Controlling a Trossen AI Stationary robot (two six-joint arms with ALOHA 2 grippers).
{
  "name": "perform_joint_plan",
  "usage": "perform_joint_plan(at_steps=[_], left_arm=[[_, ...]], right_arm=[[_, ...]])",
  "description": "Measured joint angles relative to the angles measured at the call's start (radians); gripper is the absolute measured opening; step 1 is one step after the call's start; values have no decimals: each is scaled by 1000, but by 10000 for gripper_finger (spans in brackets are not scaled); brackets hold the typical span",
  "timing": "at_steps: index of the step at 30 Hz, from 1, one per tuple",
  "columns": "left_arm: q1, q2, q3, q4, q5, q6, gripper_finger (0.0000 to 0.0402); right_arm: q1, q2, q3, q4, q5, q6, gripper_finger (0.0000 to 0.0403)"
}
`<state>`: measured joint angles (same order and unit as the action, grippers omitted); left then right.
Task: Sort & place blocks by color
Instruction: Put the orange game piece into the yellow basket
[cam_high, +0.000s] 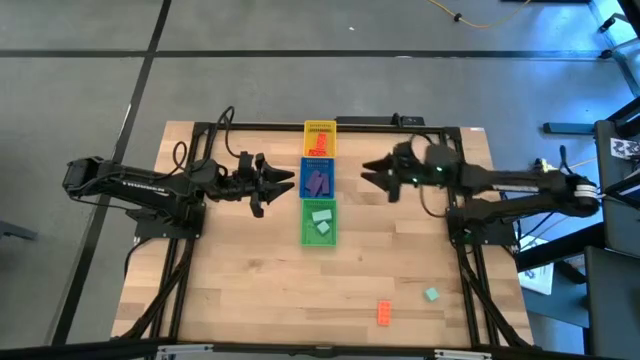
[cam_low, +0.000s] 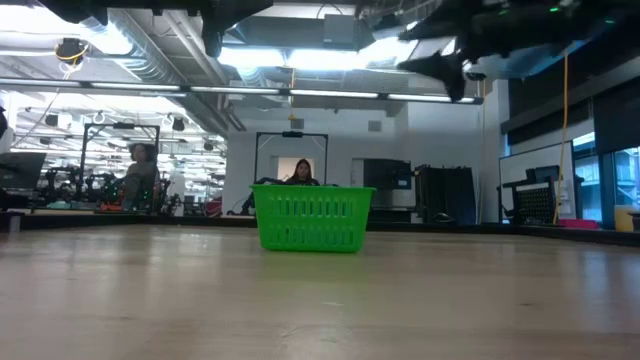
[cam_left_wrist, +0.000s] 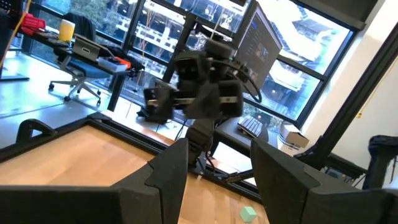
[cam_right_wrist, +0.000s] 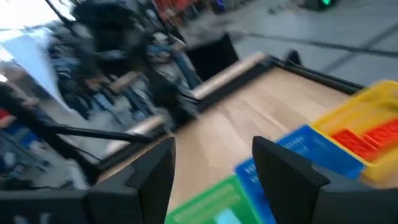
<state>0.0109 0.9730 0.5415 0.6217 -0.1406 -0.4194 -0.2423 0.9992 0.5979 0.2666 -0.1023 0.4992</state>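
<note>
Three flat square trays lie in a touching row down the middle of the far half of the wooden counter (cam_high: 250, 290): yellow tray (cam_high: 320, 127) by the far edge, blue tray (cam_high: 318, 181) next, green tray (cam_high: 320, 238) nearest; orange-red blocks (cam_high: 319, 146) lie in the yellow, purple blocks (cam_high: 318, 183) in the blue, mint blocks (cam_high: 320, 222) in the green; the near half is mostly bare plank, wide open between the two arm bases; near the near edge, right of centre, a lone orange block (cam_high: 384, 312) lies with its long axis running near-to-far, and a small mint block (cam_high: 431, 294) sits just beyond and to its right, apart from it; the left tool (cam_high: 281, 181) hangs in the air just left of the blue tray, fingers spread and empty; the right tool (cam_high: 372, 172) hangs right of that tray, also spread and empty; both point inward at the row; a green slatted basket (cam_low: 312, 218) shows in the low view.
</note>
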Motion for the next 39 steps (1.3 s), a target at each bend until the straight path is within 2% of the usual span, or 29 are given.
perform_joint_plan(at_steps=[4,13,22,30,39], left_arm=[[0,0,0,0,-1,0,167],[0,0,0,0,-35,4,167],[0,0,0,0,-23,11,167],[0,0,0,0,57,11,167],[0,0,0,0,57,11,167]], right_arm=[[52,-71,-54,54,8,21,216],[111,-75,-55,66,6,15,216],[111,-75,-55,68,3,-45,216],[111,-74,-55,80,4,-115,216],[111,-74,-55,104,-15,-136,216]])
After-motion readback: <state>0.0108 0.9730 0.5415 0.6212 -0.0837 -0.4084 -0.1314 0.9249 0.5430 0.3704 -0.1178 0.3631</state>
